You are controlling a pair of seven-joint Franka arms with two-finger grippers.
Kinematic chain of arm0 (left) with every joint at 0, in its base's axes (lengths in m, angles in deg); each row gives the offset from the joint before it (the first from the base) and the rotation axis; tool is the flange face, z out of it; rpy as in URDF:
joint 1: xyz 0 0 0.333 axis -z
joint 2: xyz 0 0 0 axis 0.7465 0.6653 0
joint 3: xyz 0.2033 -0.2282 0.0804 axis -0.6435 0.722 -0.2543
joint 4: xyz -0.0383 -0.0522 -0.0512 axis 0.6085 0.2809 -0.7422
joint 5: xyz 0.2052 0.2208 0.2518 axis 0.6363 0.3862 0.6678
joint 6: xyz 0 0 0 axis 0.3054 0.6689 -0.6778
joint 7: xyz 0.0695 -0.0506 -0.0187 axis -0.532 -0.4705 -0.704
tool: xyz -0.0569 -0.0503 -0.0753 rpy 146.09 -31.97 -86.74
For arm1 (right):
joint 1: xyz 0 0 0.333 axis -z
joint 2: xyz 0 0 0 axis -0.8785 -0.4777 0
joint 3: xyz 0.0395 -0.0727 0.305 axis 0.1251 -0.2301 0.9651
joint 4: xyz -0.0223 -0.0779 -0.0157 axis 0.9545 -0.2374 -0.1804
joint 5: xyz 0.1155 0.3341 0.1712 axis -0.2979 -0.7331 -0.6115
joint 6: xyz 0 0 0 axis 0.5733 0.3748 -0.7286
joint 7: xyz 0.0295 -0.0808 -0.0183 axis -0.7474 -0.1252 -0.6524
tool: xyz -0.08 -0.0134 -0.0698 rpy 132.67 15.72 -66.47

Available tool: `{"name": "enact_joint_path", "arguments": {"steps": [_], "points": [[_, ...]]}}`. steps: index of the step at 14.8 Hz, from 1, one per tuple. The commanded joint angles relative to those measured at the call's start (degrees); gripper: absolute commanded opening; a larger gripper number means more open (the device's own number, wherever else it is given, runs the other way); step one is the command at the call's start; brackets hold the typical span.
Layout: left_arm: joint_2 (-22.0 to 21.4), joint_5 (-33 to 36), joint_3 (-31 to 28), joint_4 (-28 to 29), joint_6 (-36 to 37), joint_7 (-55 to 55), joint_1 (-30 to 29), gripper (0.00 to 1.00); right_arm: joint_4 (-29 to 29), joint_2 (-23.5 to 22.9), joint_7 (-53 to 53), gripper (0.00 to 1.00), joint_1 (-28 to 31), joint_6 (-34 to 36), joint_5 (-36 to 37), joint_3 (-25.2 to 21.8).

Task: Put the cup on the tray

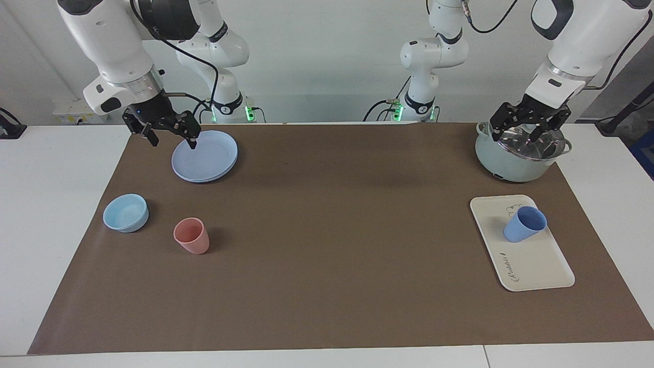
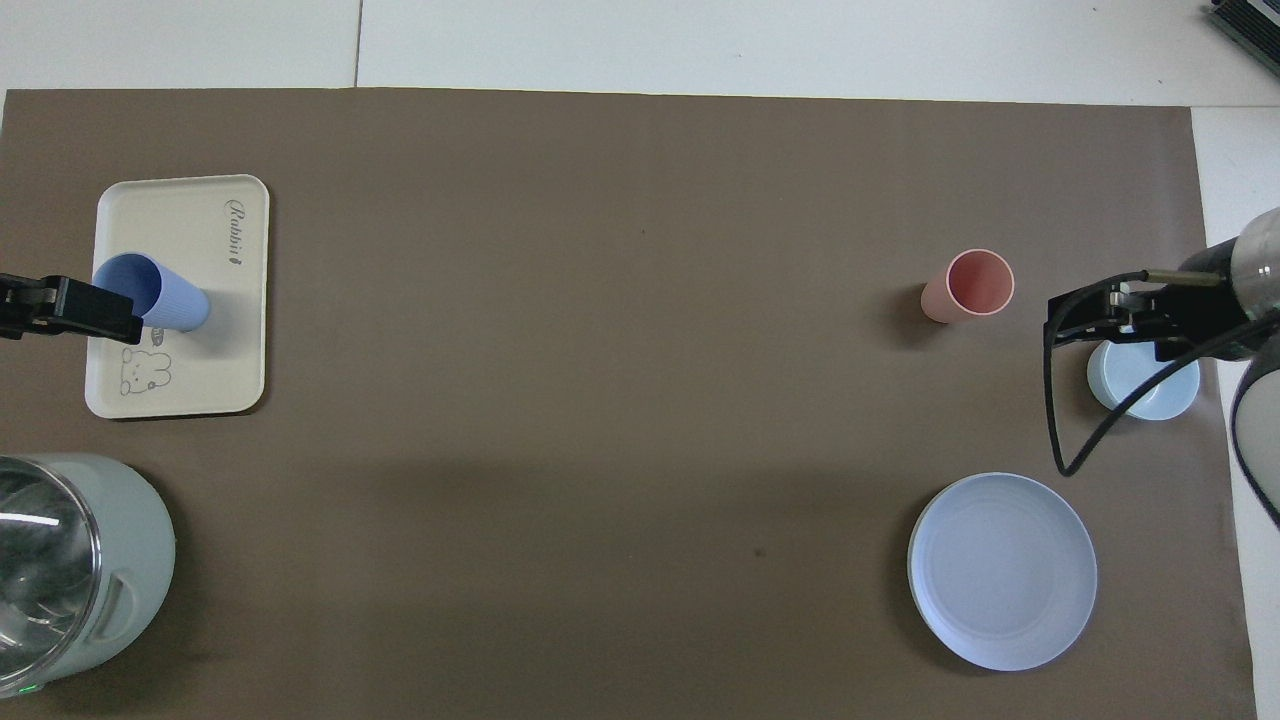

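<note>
While both arms hang raised over the robots' edge of the table, the right gripper [image 1: 171, 132] hovers spread wide and empty high up, clear of the round blue plate [image 1: 205, 156]. The light-blue bowl [image 1: 125, 212] and pink tumbler [image 1: 191, 235] stand farther out. Toward the left arm's end, the cup [image 1: 524, 224] stands upright on the tray [image 1: 531, 260], touched by nothing. The left gripper [image 1: 529, 125] hangs high near the tray, clear of the pot [image 1: 518, 156], jaws apart, holding nothing.

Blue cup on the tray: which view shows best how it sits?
The facing view. There the blue cup stands whole and upright on the tray, free of both grippers. In the overhead view the raised left gripper covers part of the cup's rim, though the tray's bear drawing shows beside it.
</note>
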Motion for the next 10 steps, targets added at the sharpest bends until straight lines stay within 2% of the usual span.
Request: {"name": "enact_joint_path", "arguments": {"steps": [1, 10], "points": [[-1.64, -0.29, 0.22, 1.83, 0.15, -0.41, -0.4, 1.0, -0.06, 0.38, -1.15, 1.0, 0.6, 0.91, 0.19, 0.2], [-1.64, -0.29, 0.22, 1.83, 0.15, -0.41, -0.4, 1.0, 0.03, 0.38, -1.41, 1.0, 0.08, 0.91, 0.19, 0.28]]}}
